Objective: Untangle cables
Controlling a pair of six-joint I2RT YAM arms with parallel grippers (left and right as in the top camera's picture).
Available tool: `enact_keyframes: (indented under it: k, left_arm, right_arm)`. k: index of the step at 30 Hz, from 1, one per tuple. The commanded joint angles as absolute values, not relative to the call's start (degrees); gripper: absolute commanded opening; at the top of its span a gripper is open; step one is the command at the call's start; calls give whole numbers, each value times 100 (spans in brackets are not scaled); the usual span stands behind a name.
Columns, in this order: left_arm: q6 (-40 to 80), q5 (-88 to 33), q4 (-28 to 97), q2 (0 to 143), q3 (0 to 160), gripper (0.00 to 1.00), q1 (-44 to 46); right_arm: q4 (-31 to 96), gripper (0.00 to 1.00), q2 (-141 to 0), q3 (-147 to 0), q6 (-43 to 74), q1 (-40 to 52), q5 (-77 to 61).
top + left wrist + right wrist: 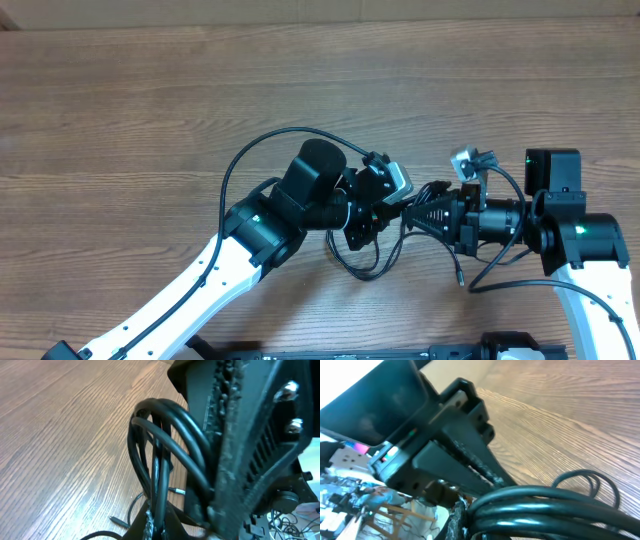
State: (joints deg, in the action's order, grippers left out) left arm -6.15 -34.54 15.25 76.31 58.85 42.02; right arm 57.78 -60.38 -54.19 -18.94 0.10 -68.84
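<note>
The cables [366, 262] are thin black cords bunched between my two grippers over the middle of the table, with loops drooping toward the front. My left gripper [384, 214] is shut on the bundle from the left, and my right gripper [408, 212] is shut on it from the right, nearly tip to tip. In the left wrist view the cables [159, 442] rise in a loop out of the left gripper [157, 521], and a silver plug tip [176, 490] lies on the wood. In the right wrist view the cables [555, 510] run thick out of the right gripper [470, 521].
The wooden table [150, 90] extends to the left and back. A thick arm wire [262, 148] arcs over the left arm, and another [505, 283] curls under the right arm. A loose plug end [460, 280] lies near the front. A black rail [400, 352] borders the front edge.
</note>
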Motion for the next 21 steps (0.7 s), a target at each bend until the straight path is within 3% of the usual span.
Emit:
enact_keyframes:
  k: [1, 15, 21]
  left_arm:
    - [-532, -3542, 1492, 7642, 5994, 4, 4246]
    - [-252, -3454, 1776, 7651, 5994, 4, 4248]
    - [-252, -3454, 1979, 7651, 5992, 4, 4248]
  right_arm:
    - [5774, 4, -5986, -5435, -2268, 104, -7443]
    - [5301, 4, -5986, -5435, -2755, 261, -8969]
    - [5168, 4, -5986, -5437, -2709, 261, -8993]
